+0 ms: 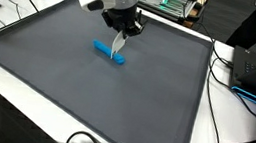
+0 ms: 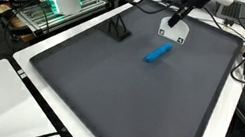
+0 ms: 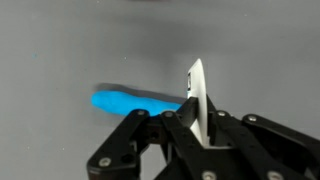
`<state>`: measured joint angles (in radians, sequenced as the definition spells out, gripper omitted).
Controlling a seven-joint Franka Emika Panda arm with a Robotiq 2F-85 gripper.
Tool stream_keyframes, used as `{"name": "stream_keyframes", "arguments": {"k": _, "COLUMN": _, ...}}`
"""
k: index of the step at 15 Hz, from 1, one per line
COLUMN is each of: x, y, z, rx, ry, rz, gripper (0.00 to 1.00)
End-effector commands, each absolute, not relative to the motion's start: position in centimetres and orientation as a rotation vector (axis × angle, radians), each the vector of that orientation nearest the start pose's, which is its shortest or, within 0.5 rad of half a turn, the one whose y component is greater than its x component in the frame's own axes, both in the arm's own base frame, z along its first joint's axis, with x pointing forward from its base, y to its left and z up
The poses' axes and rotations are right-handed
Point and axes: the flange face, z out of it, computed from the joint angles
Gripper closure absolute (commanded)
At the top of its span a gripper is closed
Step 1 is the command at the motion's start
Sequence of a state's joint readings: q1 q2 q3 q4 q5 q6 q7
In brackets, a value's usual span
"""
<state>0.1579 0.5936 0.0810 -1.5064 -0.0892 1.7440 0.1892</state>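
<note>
A: Where's the hand (image 1: 124, 29)?
B: Fingers nearly closed, clamped on a white card (image 1: 119, 46); it hangs just above the blue stick (image 1: 108, 53), which lies on the grey mat (image 1: 47, 75) covering the table (image 1: 13, 101) (touching or not, I cannot tell).
A: Advice?
B: I'd hold the pinch firm and the card upright; move slowly; thin cards slip.

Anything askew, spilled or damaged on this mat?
Nothing stands out. The gripper pinches a thin white piece edge-on close to a blue object lying flat on the gray mat; no spill or damage shows.
</note>
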Motion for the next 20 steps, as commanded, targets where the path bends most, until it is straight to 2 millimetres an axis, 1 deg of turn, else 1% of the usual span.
{"name": "stream_keyframes", "arguments": {"k": 1, "x": 65.5, "y": 14.2, "z": 28.8, "rx": -3.192, "ry": -0.082, "rz": 0.551, "gripper": 0.98}}
{"name": "stream_keyframes", "arguments": {"k": 15, "x": 66.8, "y": 14.5, "z": 26.9, "rx": -3.189, "ry": -0.051, "rz": 0.518, "gripper": 0.98}}
{"name": "stream_keyframes", "arguments": {"k": 20, "x": 67.0, "y": 14.4, "z": 26.1, "rx": -3.21, "ry": -0.023, "rz": 0.52, "gripper": 0.98}}
